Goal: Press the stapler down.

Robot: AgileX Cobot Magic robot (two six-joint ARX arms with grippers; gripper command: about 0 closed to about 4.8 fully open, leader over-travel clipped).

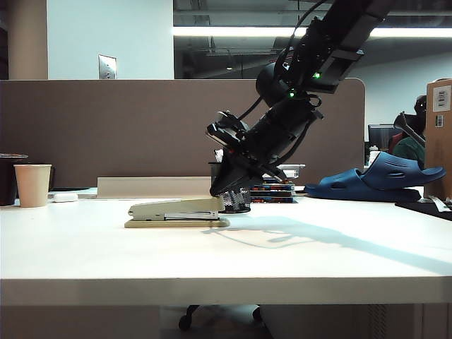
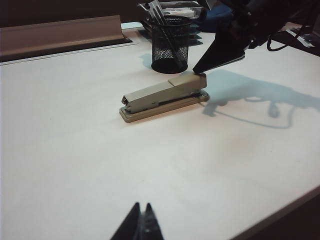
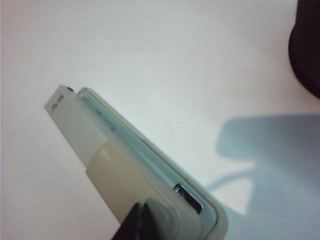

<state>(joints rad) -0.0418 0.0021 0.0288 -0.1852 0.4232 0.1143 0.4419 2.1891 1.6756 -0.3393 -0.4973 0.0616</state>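
Observation:
The stapler [image 1: 176, 212] lies flat on the white table [image 1: 226, 261], long and beige-grey with a tan base. My right gripper [image 1: 215, 193] comes down from the upper right, shut, its tips touching the top arm at the end nearest the pen cup. The left wrist view shows the stapler [image 2: 162, 95] with the right gripper [image 2: 198, 72] on that same end. The right wrist view shows the right gripper [image 3: 141, 204] resting on the cream top of the stapler [image 3: 115, 165]. My left gripper [image 2: 141, 206] is shut, empty, over bare table well short of the stapler.
A black mesh pen cup [image 1: 236, 201] stands just behind the stapler's right end, also in the left wrist view [image 2: 170, 45]. A paper cup [image 1: 33, 185] and a small white eraser-like object [image 1: 65, 198] sit at the far left, a blue slipper [image 1: 381, 180] at the back right.

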